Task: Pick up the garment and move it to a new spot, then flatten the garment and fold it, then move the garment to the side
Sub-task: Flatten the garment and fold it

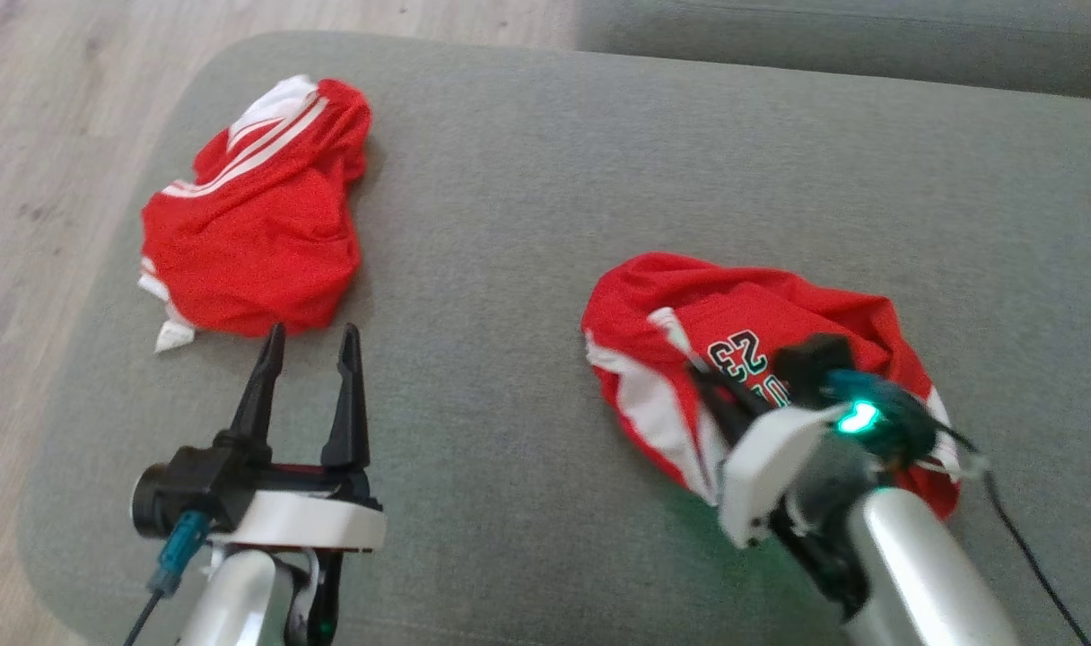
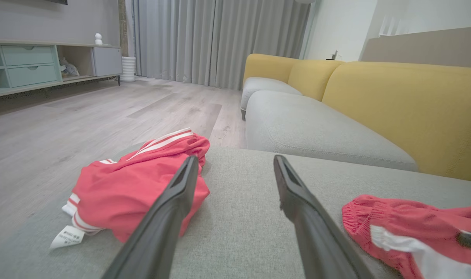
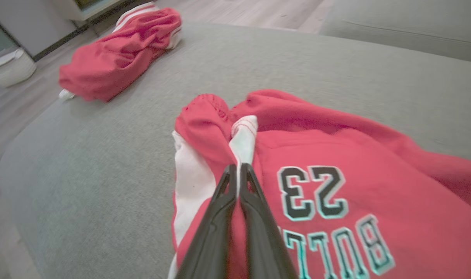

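step: first one, the pick-up. I'd say I'm right at the grab, nothing lifted yet as far as I can tell.

right claw (image 3: pixel 238 167): fingers pinched together on a white-and-red fold of the jersey (image 3: pixel 336 186), the one with the 23 on it. Looks like a real bite on cloth, not just air.

left claw (image 1: pixel 310 341): wide open, holding nothing, hanging just short of the other red garment (image 1: pixel 258 215), the striped one.

where the jersey is: crumpled on the grey cushion (image 1: pixel 528 179), on my right side, well apart from the striped one.

next move: my guess is quickly re-lay it in roughly the same spot and let go. Needs the pinch to hold, since it's only a thin fold.

worry: the heap could drag or slip out. Left claw should keep clear of the striped one so I don't snag it.
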`<state>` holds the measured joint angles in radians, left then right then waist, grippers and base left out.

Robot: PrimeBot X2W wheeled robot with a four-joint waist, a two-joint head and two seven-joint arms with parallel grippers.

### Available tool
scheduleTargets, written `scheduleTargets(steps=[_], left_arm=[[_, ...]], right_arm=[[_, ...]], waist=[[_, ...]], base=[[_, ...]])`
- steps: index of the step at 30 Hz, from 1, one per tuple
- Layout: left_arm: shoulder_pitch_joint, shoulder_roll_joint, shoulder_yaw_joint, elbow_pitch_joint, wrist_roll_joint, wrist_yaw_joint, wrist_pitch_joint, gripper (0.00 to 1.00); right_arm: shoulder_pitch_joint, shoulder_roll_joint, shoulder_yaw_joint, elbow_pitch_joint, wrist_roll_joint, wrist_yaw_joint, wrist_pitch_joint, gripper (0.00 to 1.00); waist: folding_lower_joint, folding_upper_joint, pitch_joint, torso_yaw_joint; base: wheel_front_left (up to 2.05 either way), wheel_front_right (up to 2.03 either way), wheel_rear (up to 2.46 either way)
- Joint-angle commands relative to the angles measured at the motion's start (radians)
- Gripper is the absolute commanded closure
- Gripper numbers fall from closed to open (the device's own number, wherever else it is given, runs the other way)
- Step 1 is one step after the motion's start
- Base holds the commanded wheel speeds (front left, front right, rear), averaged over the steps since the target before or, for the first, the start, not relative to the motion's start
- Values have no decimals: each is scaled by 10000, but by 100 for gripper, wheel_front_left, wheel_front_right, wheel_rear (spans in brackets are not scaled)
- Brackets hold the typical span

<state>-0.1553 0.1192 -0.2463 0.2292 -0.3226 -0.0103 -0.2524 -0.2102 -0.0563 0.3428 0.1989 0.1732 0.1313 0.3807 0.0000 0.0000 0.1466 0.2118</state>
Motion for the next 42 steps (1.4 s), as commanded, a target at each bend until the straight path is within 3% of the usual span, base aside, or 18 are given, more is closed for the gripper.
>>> scheduleTargets(steps=[1, 6, 7, 8, 9, 16, 23, 28, 42], left_arm=[[-125, 80, 491, -252, 139, -45, -93, 0], [-41, 69, 633, -234, 235, -114, -93, 0], [-26, 67, 660, -242, 248, -122, -93, 0], [-7, 68, 682, -246, 256, -139, -93, 0], [7, 74, 703, -239, 267, -155, -93, 0], [80, 106, 767, -215, 365, -230, -93, 0], [199, 151, 779, -156, 446, -223, -93, 0], [374, 248, 700, -133, 537, -154, -78, 0], [833, 445, 615, -487, 528, 60, 248, 0]], right_arm=[[56, 61, -196, -668, 102, -6, -217, 100], [952, 61, -1621, -1414, 452, -6, -695, 100], [1142, 61, -1852, -1471, 640, -6, -805, 87], [1320, 61, -2064, -1492, 720, -6, -898, 37], [1480, 61, -2262, -1506, 799, -6, -1011, 0], [2035, 61, -2819, -1626, 1497, -6, -2575, 0], [1994, 61, -3056, -2315, 196, -6, -4166, 0], [2199, 61, -2861, -3059, -916, -6, -4361, 0], [3256, 61, -2666, -3701, -630, -6, -4030, 0]], waist=[[0, 0, -66, -247], [0, 0, -131, -642], [0, 0, -136, -714], [0, 0, -136, -780], [0, 0, -129, -840], [0, 0, -117, -1131], [0, 0, -285, -1282], [0, 0, -540, -1341], [0, 0, -853, -1449]], base=[[0, 0, 0], [0, 0, 0], [0, 0, 0], [0, 0, 0], [0, 0, 0], [0, 0, 0], [0, 0, 0], [0, 0, 0], [0, 0, 0]])
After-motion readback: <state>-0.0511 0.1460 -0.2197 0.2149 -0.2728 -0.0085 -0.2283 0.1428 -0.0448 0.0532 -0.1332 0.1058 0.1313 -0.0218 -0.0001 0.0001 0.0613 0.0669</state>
